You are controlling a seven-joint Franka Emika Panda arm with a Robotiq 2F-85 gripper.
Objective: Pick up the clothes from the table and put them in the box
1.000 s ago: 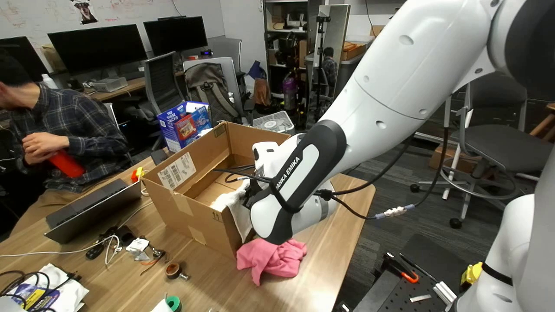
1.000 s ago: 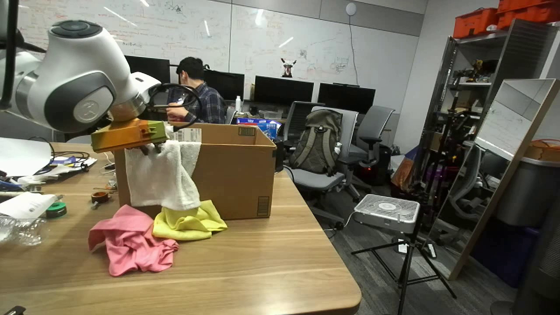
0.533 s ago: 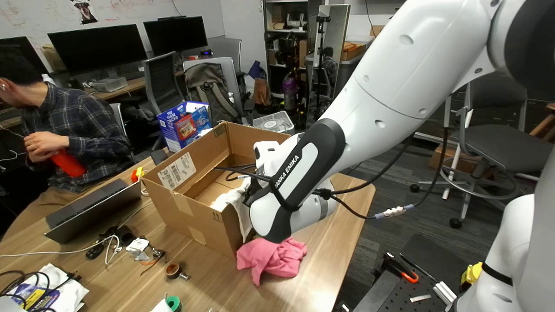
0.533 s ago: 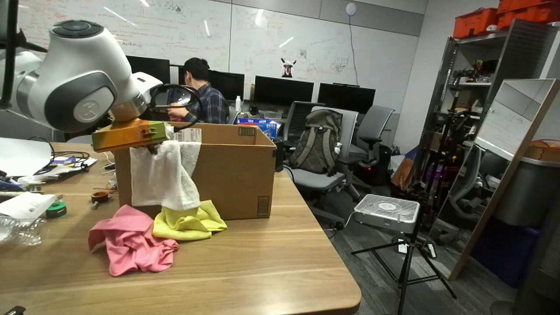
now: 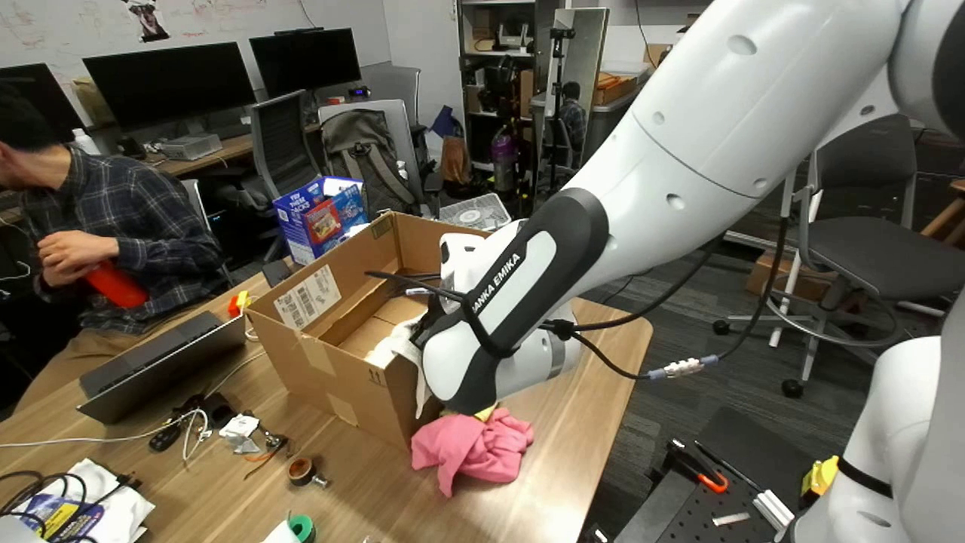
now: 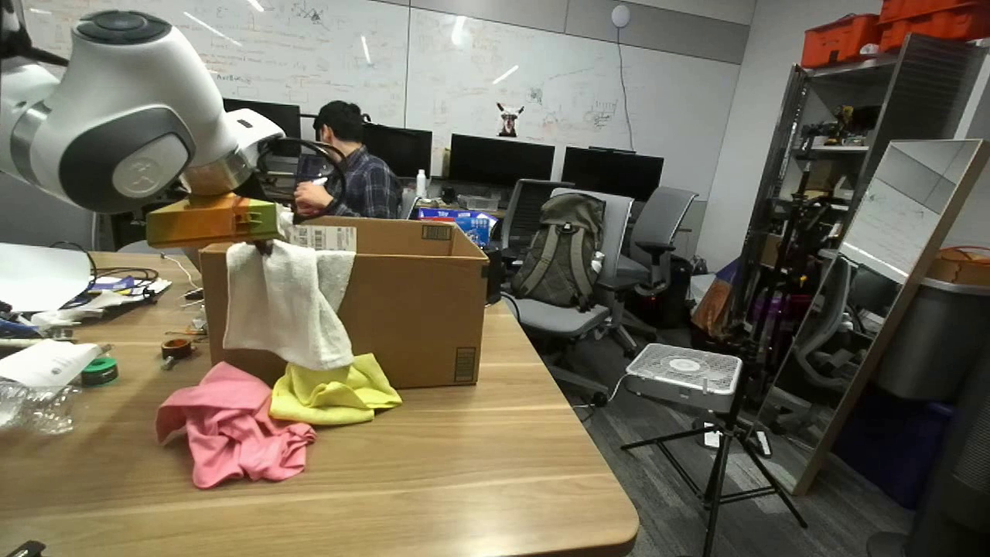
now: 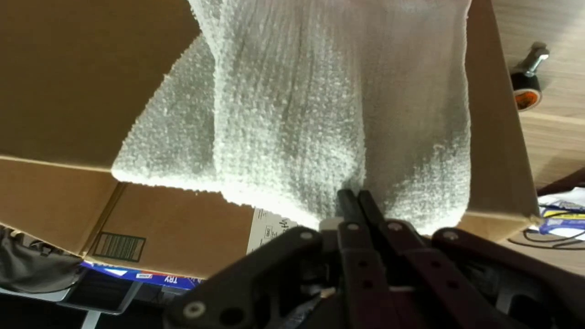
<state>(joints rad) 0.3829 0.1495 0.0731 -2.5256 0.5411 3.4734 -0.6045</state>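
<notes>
Beside one box (image 6: 418,321), one pink cloth (image 6: 236,433), one yellow cloth (image 6: 336,398); end effector (image 7: 356,195) tight on one white cloth (image 6: 286,309).

Gripper (image 7: 356,196) at bottom, jaws together on pinched fold of white terry cloth (image 7: 306,114). Cloth draped over rim of cardboard box (image 7: 82,87), spread across outer wall. Printed label (image 7: 266,232) on inner wall, partly hidden by cloth. Wooden tabletop (image 7: 562,146) at right bears tape roll (image 7: 525,91), metal bolt (image 7: 535,62) just beside it. Blue printed packaging (image 7: 137,275) past box edge, lower left.

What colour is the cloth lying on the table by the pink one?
That cloth is bright yellow; it shows best in an exterior view.
</notes>
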